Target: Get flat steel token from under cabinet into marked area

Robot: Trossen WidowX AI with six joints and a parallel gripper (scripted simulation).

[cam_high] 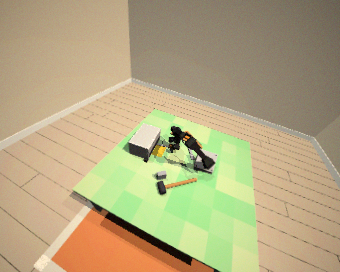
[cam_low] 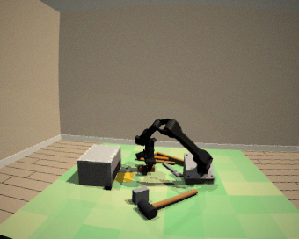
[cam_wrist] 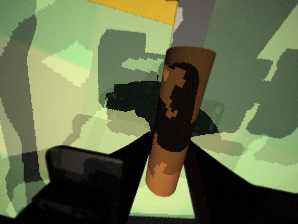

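My gripper is shut on a brown wooden rod, which stands up between the fingers in the wrist view. It hangs low over the table to the right of the grey cabinet. The yellow marked area lies between the cabinet and my gripper. The steel token shows in no view. A grey strip shows beyond the rod's far end.
A hammer with a wooden handle lies at the front, with a small grey block next to its head. More orange sticks and a dark flat bar lie near the arm's base.
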